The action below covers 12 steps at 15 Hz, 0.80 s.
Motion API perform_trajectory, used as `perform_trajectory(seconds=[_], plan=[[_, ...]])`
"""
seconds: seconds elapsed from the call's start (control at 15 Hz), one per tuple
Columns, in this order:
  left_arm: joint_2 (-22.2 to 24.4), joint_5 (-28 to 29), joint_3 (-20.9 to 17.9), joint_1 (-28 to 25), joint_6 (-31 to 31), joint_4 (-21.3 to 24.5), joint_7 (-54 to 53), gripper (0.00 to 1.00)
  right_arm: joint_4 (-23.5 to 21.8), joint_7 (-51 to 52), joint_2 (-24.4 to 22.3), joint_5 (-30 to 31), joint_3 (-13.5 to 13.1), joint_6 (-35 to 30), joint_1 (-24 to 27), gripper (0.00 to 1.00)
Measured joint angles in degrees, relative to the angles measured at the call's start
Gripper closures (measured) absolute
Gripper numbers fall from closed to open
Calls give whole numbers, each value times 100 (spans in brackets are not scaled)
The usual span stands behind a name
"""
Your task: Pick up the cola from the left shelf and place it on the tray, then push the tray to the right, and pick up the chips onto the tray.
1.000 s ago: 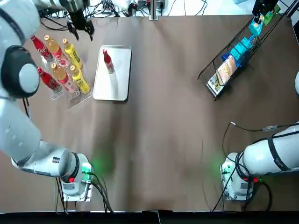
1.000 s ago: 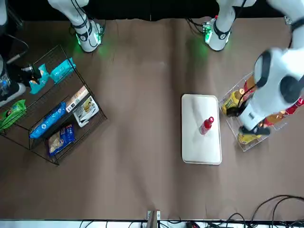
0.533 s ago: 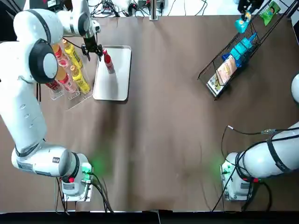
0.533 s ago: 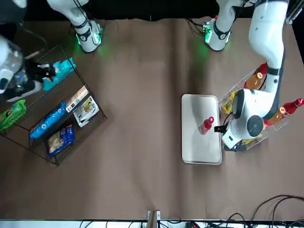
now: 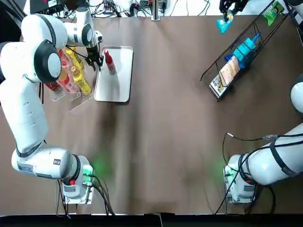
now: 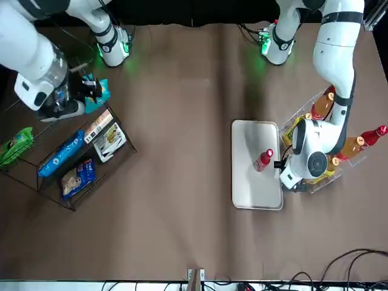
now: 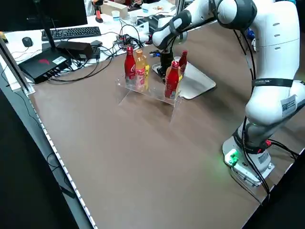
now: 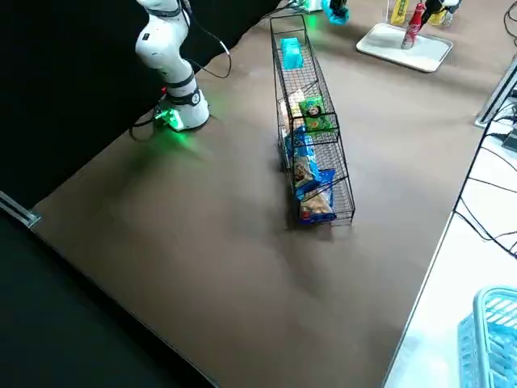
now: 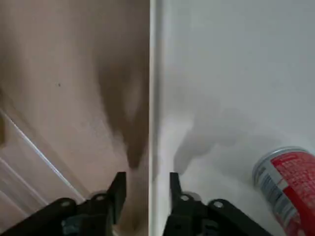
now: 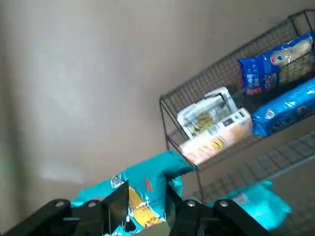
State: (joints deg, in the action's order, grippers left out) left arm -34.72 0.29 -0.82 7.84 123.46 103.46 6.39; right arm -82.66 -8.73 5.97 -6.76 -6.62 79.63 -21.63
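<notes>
"Red cola bottle point(image 5: 109, 61): where did it stand?"

"Upright on the tray point(image 5: 116, 87), in the upper left of the top view. It was on the tray's upper end, near the left rim. Its label was red with white print, too small to read."

"And the left gripper point(image 9: 146, 179)?"

"Low at that same left rim, just beside the bottle. In its wrist view the fingers point(image 9: 118, 189) stood a narrow gap apart and held nothing. The tray's rim ran up between them, with brown table point(image 5: 156, 132) on one side and the pale tray floor on the other."

"What lay left of the tray?"

"A clear bottle shelf point(image 7: 147, 95), just beside it, with red, orange and yellow bottles in rows. White lettering showed on the red ones, but I could not read it."

"The chips?"

"A teal chips bag point(image 10: 147, 174) was pinched between the fingers of the right gripper point(image 10: 146, 191). It hung in the air at the upper right of the top view, just left of the top end of the wire rack point(image 10: 221, 78) and well apart from the tray. It carried yellow and red print; no word was legible."

"And in the rack?"

"Blue bags point(image 10: 275, 64), a white and orange packet point(image 10: 216, 128) and, at the far upper right of the top view, a green bag point(image 5: 274, 9). Their writing was too small to make out."
</notes>
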Motion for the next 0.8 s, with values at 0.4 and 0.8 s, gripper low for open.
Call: perform_trajectory(seconds=[0.4, 0.8], plan=[[-33, 0, 1, -15, 1, 30, -9, 74, -72, -954, 304, -70, 0, 822, -504, 73], [-49, -27, 37, -62, 89, 14, -7, 95, -119, -993, 1091, -104, 0, 1362, -760, 73]])
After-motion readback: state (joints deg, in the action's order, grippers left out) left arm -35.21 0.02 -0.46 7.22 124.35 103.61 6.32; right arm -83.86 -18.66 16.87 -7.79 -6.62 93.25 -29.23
